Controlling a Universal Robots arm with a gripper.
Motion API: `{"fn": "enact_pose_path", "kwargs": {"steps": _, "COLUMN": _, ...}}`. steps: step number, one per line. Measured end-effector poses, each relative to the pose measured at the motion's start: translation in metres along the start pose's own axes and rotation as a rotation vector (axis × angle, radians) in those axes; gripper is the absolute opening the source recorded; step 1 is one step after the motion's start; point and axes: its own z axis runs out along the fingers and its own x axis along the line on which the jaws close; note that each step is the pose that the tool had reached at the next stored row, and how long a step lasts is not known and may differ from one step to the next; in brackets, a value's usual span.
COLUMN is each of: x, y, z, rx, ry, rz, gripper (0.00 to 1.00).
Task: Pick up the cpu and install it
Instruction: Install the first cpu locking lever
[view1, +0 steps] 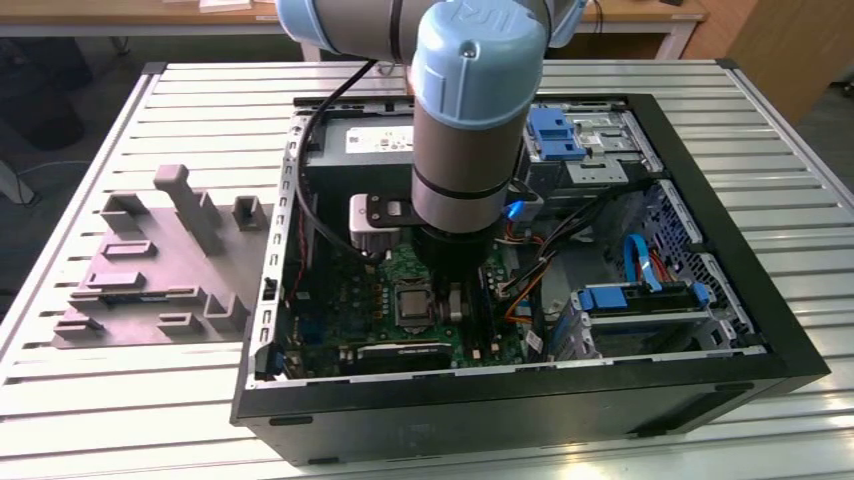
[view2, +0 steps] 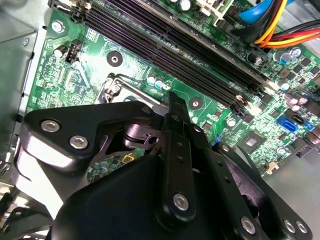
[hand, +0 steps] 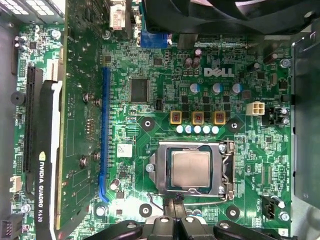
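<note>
The cpu lies flat inside the socket frame on the motherboard, lower centre of the first wrist view. The gripper hangs directly beside the socket, at the frame's bottom edge; its fingers meet with nothing between them. In the exterior view the arm stands inside the open case.

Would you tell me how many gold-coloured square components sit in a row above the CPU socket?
3, in the first wrist view: one, a second and a third, side by side between the cpu and the round capacitors.
</note>
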Motion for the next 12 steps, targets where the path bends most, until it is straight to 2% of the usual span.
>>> {"fn": "enact_pose_path", "kwargs": {"steps": 12, "x": 0.0007, "y": 0.0, "z": 0.0057, "rx": 0.0001, "ry": 0.0003, "rz": -0.008, "gripper": 0.11}}
